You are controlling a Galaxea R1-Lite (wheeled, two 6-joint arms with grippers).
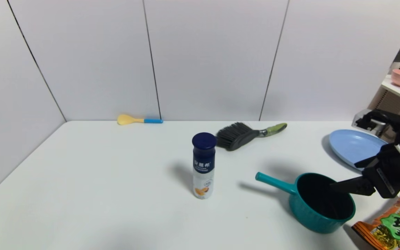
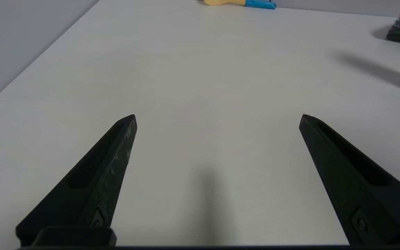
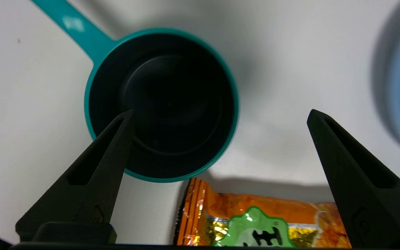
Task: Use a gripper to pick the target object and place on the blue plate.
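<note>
The right gripper [image 1: 347,175] is hovering wide open over the teal saucepan [image 1: 319,205], holding nothing, with the blue plate [image 1: 351,146] just behind the saucepan, while the left gripper [image 2: 217,116] is resting wide open, well left of it.

Right gripper [image 1: 347,175] hangs above the teal saucepan [image 1: 319,205], jaws spread wide, nothing between fingers and pan mouth. Orange snack bag [image 1: 392,225] lies just beside the pan's near-right rim, crowding that side. Bare table [image 1: 99,180] between pan and blue plate [image 1: 352,144]. Pan handle sticks out left toward the navy-capped bottle [image 1: 203,166], gap between them. Brush [image 1: 241,135] sits farther back, well apart.
</note>
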